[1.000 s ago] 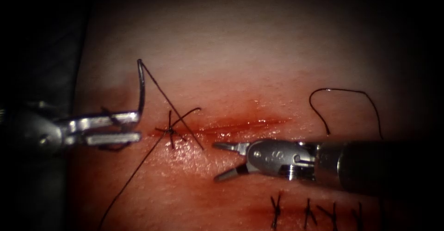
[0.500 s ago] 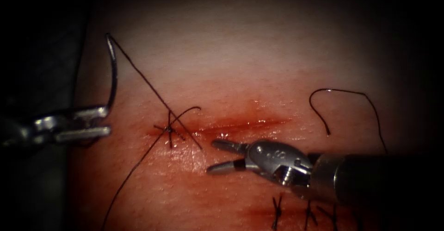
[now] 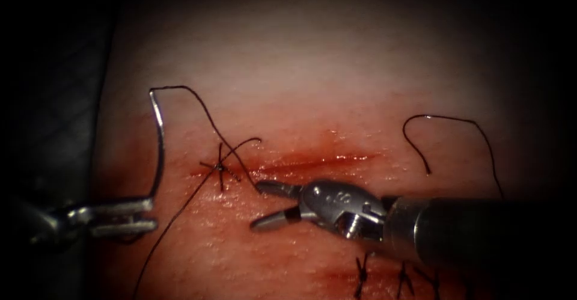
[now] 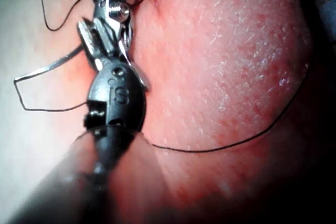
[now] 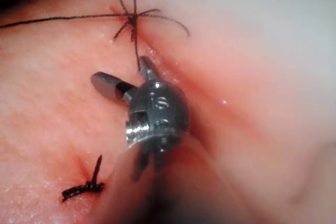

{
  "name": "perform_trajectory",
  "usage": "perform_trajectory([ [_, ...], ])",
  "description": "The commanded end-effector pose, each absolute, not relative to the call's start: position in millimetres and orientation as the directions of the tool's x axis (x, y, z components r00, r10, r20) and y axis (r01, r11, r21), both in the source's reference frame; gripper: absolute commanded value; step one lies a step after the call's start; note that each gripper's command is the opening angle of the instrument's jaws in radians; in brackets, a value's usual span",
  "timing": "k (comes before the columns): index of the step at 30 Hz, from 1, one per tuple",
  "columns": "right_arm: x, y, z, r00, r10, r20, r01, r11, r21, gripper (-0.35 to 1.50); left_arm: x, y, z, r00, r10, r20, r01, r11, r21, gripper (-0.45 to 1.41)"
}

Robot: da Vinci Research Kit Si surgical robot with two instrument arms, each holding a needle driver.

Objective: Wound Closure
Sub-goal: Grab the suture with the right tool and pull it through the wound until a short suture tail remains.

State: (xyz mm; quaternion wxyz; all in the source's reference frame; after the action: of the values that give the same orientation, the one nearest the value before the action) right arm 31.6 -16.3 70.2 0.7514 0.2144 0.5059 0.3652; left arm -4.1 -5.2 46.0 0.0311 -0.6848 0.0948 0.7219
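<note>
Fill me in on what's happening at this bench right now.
Bench suturing practice on pork-belly tissue. The left tool grips the curved needle near one end, clear of the tissue, left of the cut. The thread runs from the needle's free end to a knot at the cut's left end. The right tool sits open and holds nothing, one tip close to a thread tail beside the knot.

The left tool [image 3: 129, 217] has dropped lower on the left of the cut, carrying the needle [image 3: 158, 150] (clamped near one end). The thread [image 3: 204, 115] behind it now curves slack. The right tool [image 3: 267, 205] has edged left toward the knot [image 3: 220, 168].
</note>
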Motion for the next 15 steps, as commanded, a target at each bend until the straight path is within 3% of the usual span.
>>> perform_trajectory([
  [1,32.3,-16.3,70.8,0.220,0.766,-0.604,-0.331,0.641,0.692,0.81,-4.6,-5.1,46.6,-0.059,-0.086,-0.995,-0.175,-0.980,0.095,-0.45],
  [6,32.4,-15.6,70.7,0.231,0.747,-0.623,-0.325,0.663,0.674,0.67,-4.6,-5.6,46.6,-0.054,-0.086,-0.995,-0.173,-0.981,0.094,-0.45],
  [8,32.6,-15.1,70.7,0.231,0.747,-0.623,-0.338,0.662,0.669,-0.35,-4.7,-5.7,46.5,-0.051,-0.087,-0.995,-0.171,-0.981,0.095,-0.45],
  [15,32.2,-14.9,70.5,0.181,0.832,-0.525,-0.392,0.550,0.737,-0.35,-4.8,-6.1,46.9,-0.047,-0.087,-0.995,-0.170,-0.981,0.093,-0.45],
])
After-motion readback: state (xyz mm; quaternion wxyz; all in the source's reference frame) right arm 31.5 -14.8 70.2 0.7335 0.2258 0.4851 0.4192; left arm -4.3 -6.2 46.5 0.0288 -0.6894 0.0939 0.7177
